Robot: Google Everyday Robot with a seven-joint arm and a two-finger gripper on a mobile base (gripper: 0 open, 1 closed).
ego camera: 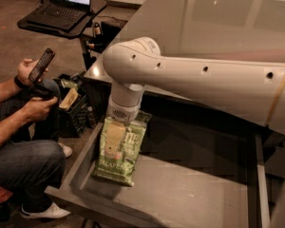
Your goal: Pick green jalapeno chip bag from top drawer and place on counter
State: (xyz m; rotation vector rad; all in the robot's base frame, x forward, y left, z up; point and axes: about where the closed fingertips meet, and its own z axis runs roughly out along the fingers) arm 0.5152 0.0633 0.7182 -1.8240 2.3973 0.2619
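Gripper [117,125] hangs at upper end of green jalapeno chip bag [118,155].

The green jalapeno chip bag [118,151] carries "JALAPENO" in pale capitals along its lower edge; the larger white lettering across its middle is too blurred to read; the tool [118,123] sits at the bag's upper end, above the top drawer [180,194].

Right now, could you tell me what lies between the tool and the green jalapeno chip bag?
Nothing shows in the camera view: the tool, below the arm's wrist, meets the top of the green jalapeno chip bag.
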